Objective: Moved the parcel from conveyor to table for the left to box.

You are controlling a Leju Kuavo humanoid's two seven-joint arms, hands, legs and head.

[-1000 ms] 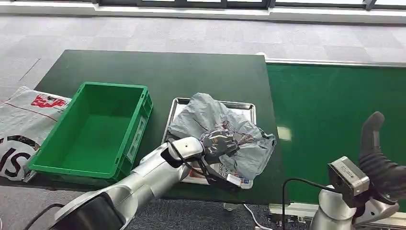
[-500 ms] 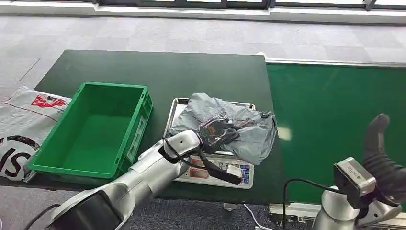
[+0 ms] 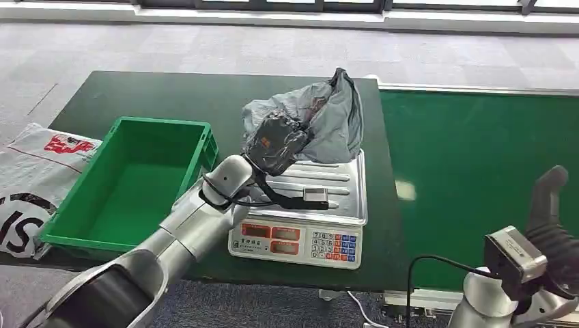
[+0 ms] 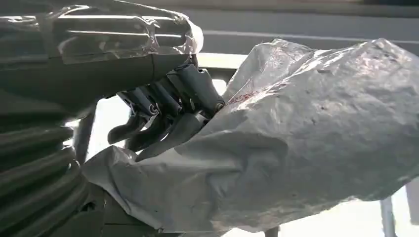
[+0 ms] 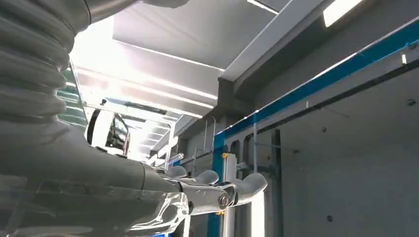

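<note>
My left hand (image 3: 276,142) grips the parcel (image 3: 321,119), a soft grey plastic mailer, with the fingers (image 4: 190,94) curled into a fold of the film. The parcel hangs lifted above the scale (image 3: 304,217), clear of its steel platform, over the dark green table (image 3: 171,96). The green crate (image 3: 140,184) stands just beside the scale on my left side, open and with nothing in it. My right hand (image 3: 546,219) is raised near the conveyor (image 3: 478,164), fingers apart, holding nothing. Risk one: the grip is on loose film only, so the contents may shift and the film may slide out of my fingers during the swing toward the crate. Risk two: the trailing end of the bag hangs low and may catch the crate's near wall or drag across the scale, displacing it. Risk three: releasing too early would drop the parcel onto the rim rather than inside.
</note>
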